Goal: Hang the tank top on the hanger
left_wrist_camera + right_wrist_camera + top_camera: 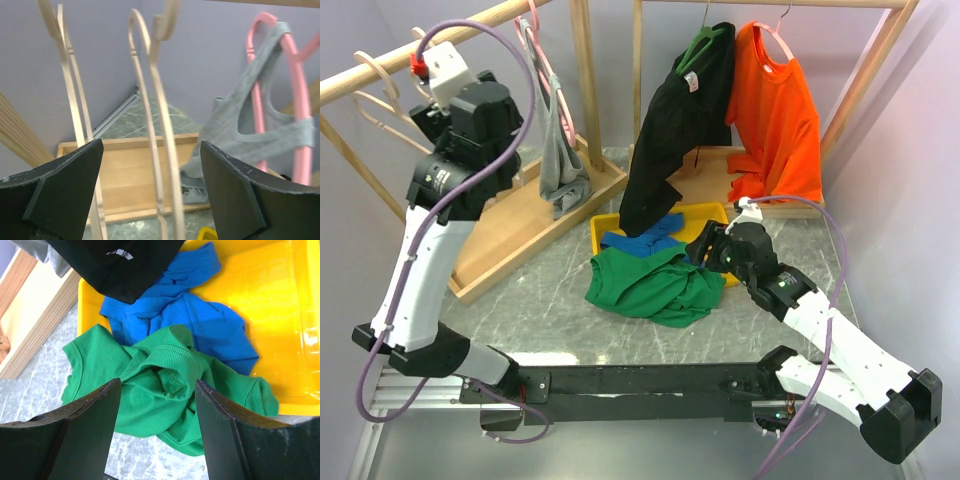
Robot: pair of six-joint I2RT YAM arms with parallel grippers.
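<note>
The green tank top (650, 285) lies crumpled on the table, partly over the front of a yellow tray. In the right wrist view the tank top (160, 390) lies just under my open, empty right gripper (157, 425), which hovers at the top's right edge (705, 245). Light wooden hangers (375, 90) hang on the left rack's rail. My left gripper (420, 70) is raised up to them. In the left wrist view it (150, 190) is open, and one wooden hanger (162, 135) hangs between its fingers without being touched; a second (75, 100) hangs to the left.
The yellow tray (605, 225) holds a bright blue garment (640, 240). A grey tank top on a pink hanger (560, 160) hangs on the left rack, above its wooden base (510, 235). A black shirt (670, 140) and an orange shirt (775, 120) hang on the right rack.
</note>
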